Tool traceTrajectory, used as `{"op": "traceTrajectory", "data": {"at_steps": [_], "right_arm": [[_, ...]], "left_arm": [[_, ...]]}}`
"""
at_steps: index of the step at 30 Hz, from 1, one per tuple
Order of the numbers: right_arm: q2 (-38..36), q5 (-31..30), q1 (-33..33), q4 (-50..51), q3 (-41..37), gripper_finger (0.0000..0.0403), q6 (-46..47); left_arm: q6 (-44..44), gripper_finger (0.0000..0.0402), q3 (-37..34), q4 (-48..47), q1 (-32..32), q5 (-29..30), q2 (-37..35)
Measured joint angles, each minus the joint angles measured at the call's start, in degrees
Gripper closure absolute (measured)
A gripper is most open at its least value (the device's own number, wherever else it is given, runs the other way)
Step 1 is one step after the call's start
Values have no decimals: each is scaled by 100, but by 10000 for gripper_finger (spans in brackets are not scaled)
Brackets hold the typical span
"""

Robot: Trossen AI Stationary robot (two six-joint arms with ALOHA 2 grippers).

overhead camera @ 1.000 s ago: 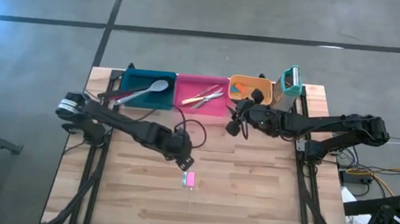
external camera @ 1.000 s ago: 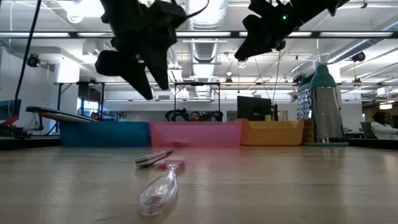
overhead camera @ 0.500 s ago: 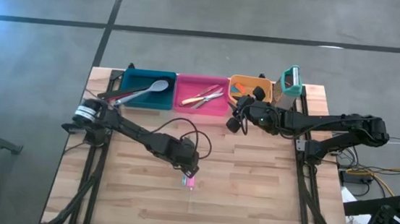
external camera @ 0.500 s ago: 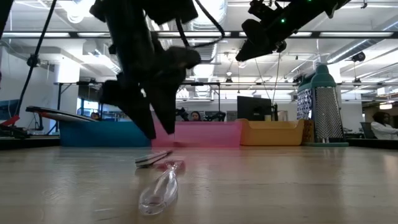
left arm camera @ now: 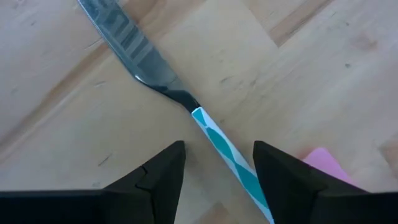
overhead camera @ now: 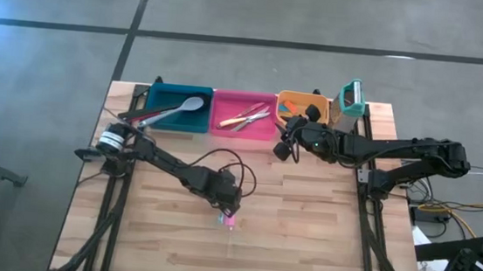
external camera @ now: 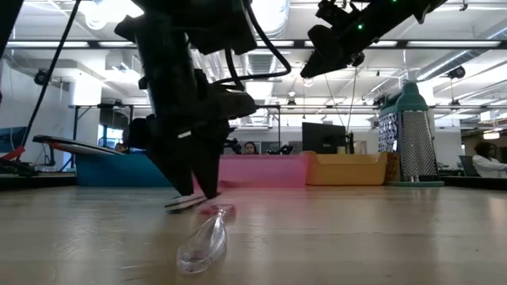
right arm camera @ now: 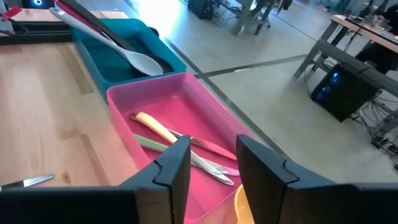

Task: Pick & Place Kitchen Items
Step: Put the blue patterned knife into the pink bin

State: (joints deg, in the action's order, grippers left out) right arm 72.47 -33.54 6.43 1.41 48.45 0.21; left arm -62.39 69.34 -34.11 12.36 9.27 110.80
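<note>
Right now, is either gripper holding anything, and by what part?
Nothing is held. The left gripper is open, straddling the teal-and-white handle of a metal knife lying on the table. The right gripper is open above the bins.

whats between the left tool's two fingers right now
The teal-and-white handle of a knife runs through the gap of the left tool, seen in the left wrist view. Neither finger touches it; bare wooden table lies on either side.

Grey concrete floor [overhead camera: 322, 15] with dark seams, open workshop, ceiling ducts [external camera: 269, 59], strip lights, desks beyond.
</note>
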Motion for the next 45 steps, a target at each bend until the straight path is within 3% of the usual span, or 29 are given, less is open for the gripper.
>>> {"op": "traceTrajectory", "data": {"at_steps": [9, 17, 25, 35, 45], "right_arm": [[2, 0, -4, 2, 0, 283, -20], [2, 0, -4, 4, 0, 274, -22], [2, 0, -4, 9, -2, 282, -46], [2, 4, -4, 15, -2, 299, -61], [2, 2, 1, 35, -2, 307, -63]], "left_arm": [[183, 263, 0, -504, -52, 156, 22], [884, 377, -17, -706, -83, 247, 31], [1557, 381, -81, -908, -148, 263, -90], [2051, 381, -118, -1516, -349, 287, -1243], [3178, 381, 96, -2005, -1109, 1242, -2011]]}}
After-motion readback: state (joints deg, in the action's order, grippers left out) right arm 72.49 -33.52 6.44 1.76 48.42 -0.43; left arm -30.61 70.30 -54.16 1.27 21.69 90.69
